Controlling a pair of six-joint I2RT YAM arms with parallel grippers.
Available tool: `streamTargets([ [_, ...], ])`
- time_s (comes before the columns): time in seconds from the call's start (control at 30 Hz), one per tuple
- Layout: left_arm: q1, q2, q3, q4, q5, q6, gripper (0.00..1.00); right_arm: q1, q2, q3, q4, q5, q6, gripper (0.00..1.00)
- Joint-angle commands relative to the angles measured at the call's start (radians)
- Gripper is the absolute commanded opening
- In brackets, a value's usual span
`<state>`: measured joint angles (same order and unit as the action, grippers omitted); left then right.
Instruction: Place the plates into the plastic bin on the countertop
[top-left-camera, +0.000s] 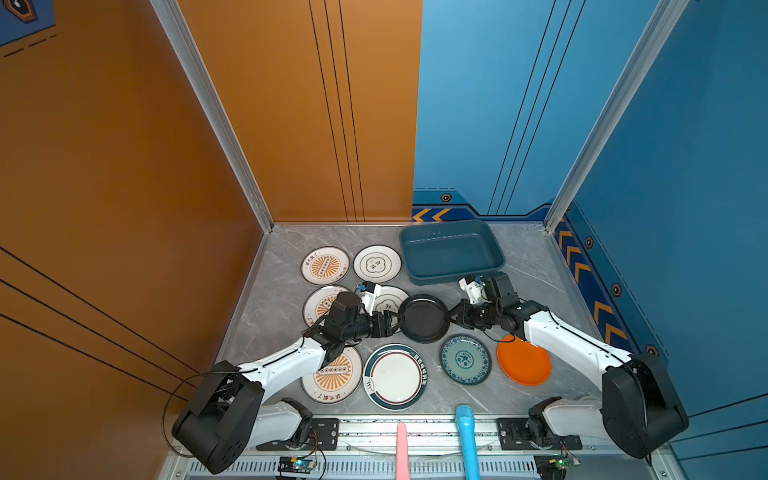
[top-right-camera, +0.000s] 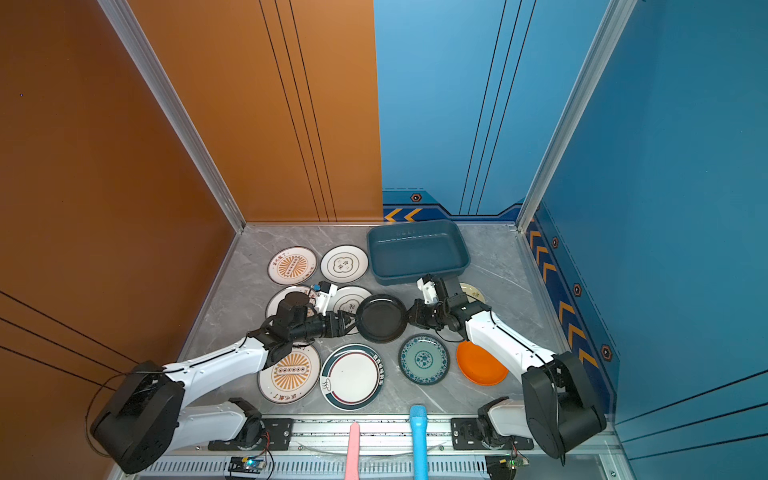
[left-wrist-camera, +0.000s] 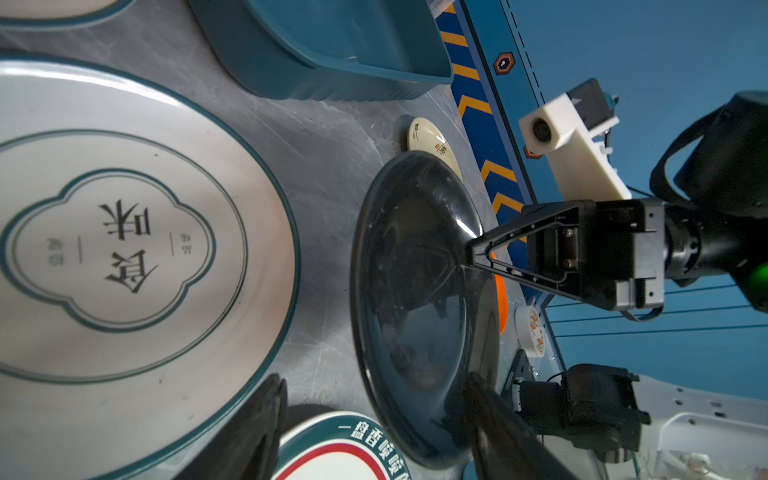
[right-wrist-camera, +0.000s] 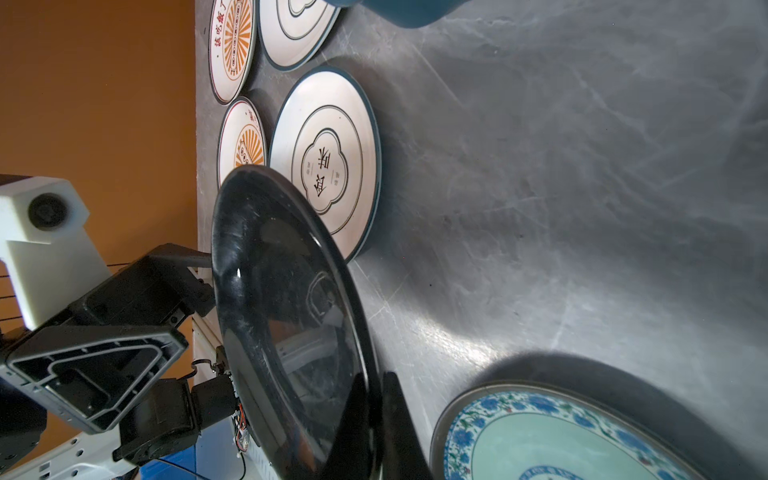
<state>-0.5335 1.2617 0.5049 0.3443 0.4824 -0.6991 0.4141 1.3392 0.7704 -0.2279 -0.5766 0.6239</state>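
Note:
A black plate (top-left-camera: 424, 318) (top-right-camera: 381, 318) hangs tilted above the grey countertop (top-left-camera: 282, 299), between my two grippers. My right gripper (top-left-camera: 455, 318) (right-wrist-camera: 376, 386) is shut on its right rim. My left gripper (top-left-camera: 395, 322) (left-wrist-camera: 374, 424) is open, its fingers wide apart astride the black plate's (left-wrist-camera: 415, 311) left rim. The plastic bin (top-left-camera: 451, 253) (left-wrist-camera: 332, 50) stands empty at the back. Sunburst plates (top-left-camera: 325, 265) (top-left-camera: 332, 378), emblem plates (top-left-camera: 377, 264) (left-wrist-camera: 124, 241), a teal-rimmed plate (top-left-camera: 395, 376), a blue patterned plate (top-left-camera: 464, 359) (right-wrist-camera: 561, 440) and an orange plate (top-left-camera: 523, 361) lie flat around.
A cream plate (top-right-camera: 473, 293) (left-wrist-camera: 434, 143) lies behind my right arm, near the bin. Another sunburst plate (top-left-camera: 320, 305) is half hidden under my left arm. A pink handle (top-left-camera: 402, 449) and a blue handle (top-left-camera: 467, 440) jut over the front rail. Walls close three sides.

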Motion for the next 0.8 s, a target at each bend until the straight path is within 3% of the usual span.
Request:
streamTargets([
  [0.0,-0.007,0.017,0.026,0.031,0.04,-0.005,0.57,0.022,0.014,0.043,0.0,-0.015,-0.018,0.0],
  [0.1,-0.006,0.035,0.025,0.055,0.068,-0.019,0.44,0.04,0.02,0.052,0.008,-0.011,-0.015,0.0],
  [0.23,-0.006,0.048,0.02,0.08,0.081,-0.036,0.38,0.056,0.021,0.053,0.014,-0.011,-0.015,0.0],
  [0.43,0.0,0.049,0.021,0.103,0.112,-0.049,0.07,0.064,0.017,0.05,0.022,-0.016,-0.015,0.0],
  [0.53,0.003,0.045,0.022,0.104,0.119,-0.053,0.0,0.066,0.017,0.045,0.032,-0.023,-0.017,0.0],
  [0.63,0.003,0.044,0.017,0.105,0.127,-0.056,0.0,0.066,0.014,0.027,0.071,-0.053,-0.019,0.01],
  [0.77,0.004,0.043,0.006,0.135,0.151,-0.07,0.0,0.067,0.008,-0.003,0.168,-0.123,-0.018,0.26],
])
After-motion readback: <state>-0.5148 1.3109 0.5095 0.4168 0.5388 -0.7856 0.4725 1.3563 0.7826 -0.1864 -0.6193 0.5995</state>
